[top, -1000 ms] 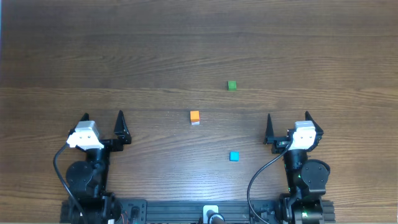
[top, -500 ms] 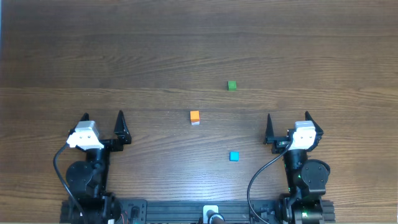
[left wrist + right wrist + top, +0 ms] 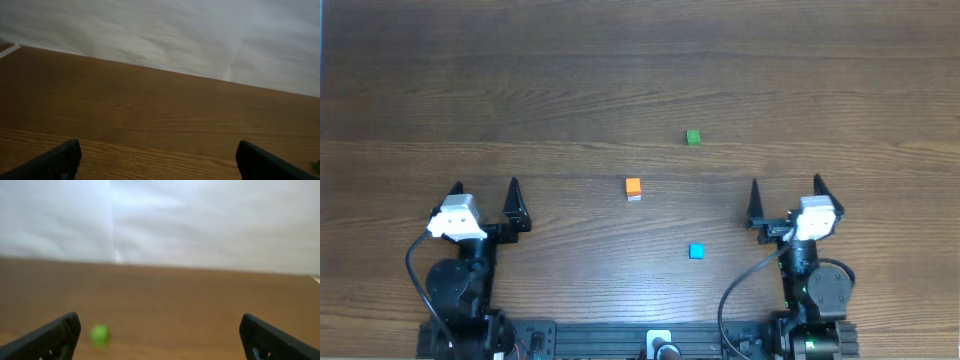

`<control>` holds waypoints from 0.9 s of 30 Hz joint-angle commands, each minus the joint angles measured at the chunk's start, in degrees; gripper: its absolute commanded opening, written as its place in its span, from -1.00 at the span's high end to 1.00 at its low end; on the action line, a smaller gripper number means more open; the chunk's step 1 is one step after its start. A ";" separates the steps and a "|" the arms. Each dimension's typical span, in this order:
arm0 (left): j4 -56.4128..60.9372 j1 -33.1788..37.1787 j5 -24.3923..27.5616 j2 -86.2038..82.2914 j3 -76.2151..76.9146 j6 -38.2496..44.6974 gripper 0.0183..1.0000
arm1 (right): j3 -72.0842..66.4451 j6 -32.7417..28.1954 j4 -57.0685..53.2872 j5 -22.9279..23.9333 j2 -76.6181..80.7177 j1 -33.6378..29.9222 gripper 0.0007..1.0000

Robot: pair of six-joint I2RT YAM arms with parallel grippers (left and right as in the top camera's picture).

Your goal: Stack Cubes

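Four small cubes lie on the wooden table [image 3: 620, 80]: a green cube [image 3: 693, 137] farthest back, an orange cube [image 3: 633, 187] on or against a pale one near the middle, and a blue cube [image 3: 696, 251] nearest the front. My left gripper [image 3: 485, 187] stands open at the front left, well left of the orange cube. My right gripper [image 3: 785, 186] stands open at the front right, to the right of the blue cube. In the right wrist view the green cube [image 3: 100, 334] shows blurred ahead of the open right gripper [image 3: 159, 335]. The left gripper [image 3: 157, 157] in its own view has bare wood between its fingers.
A pale wall [image 3: 160, 30] rises behind the table's far edge in both wrist views. The arm bases and a black rail [image 3: 640, 340] run along the front edge. Wide bare wood lies behind and between the cubes.
The right gripper has risen slightly. The left arm and all four cubes are where they were.
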 commanded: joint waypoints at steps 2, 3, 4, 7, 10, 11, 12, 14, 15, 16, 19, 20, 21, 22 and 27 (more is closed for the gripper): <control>0.00 0.26 0.79 -0.68 -0.39 0.85 -1.00 | 2.80 7.69 3.54 -11.74 -0.35 -0.31 -0.98; 0.00 0.26 0.79 -0.68 -0.39 0.85 -1.00 | 4.42 8.15 2.19 -11.74 -0.20 -0.31 -0.99; 0.00 0.26 0.79 -0.66 -0.39 0.85 -1.00 | 6.56 8.11 0.17 -11.76 0.09 -0.31 -0.98; 0.00 0.26 0.79 -0.68 -0.42 0.85 -1.00 | 14.84 8.09 -6.97 -11.98 2.36 -0.31 -0.99; 0.00 0.26 0.79 -0.66 -0.39 0.85 -1.00 | 24.50 6.73 -13.20 -13.11 7.45 -0.31 -0.98; 0.00 0.26 0.79 -0.66 -0.39 0.85 -1.00 | 27.65 5.38 -15.19 -13.92 9.60 -0.31 -0.99; 0.00 0.26 0.79 -0.66 -0.39 0.85 -1.00 | 30.84 4.37 -17.31 -14.23 11.91 -0.31 -0.98; 0.00 0.26 0.79 -0.68 -0.39 0.85 -1.00 | 37.66 2.80 -22.12 -14.51 17.53 -0.31 -0.99; 0.00 0.26 0.79 -0.66 -0.39 0.85 -1.00 | 40.24 2.71 -23.91 -14.51 19.93 -0.31 -0.98; 0.00 0.26 0.79 -0.66 -0.39 0.85 -1.00 | 44.44 2.73 -26.95 -14.67 24.06 -0.26 -0.98; 0.00 0.26 0.79 -0.66 -0.39 0.85 -1.00 | 52.65 2.73 -33.46 -15.13 33.33 0.31 -0.99; 0.00 0.26 0.79 -0.66 -0.39 0.85 -1.00 | 55.04 2.64 -35.50 -15.08 36.41 0.76 -0.98; 0.00 0.26 0.79 -0.66 -0.39 0.85 -1.00 | 57.86 2.03 -37.83 -15.04 40.52 1.49 -0.99; 0.00 0.26 0.79 -0.66 -0.39 0.85 -1.00 | 59.45 1.62 -39.06 -14.84 43.21 2.08 -0.98; 0.00 0.26 0.79 -0.66 -0.39 0.85 -1.00 | 66.84 3.91 -43.52 -9.27 59.78 8.31 -0.99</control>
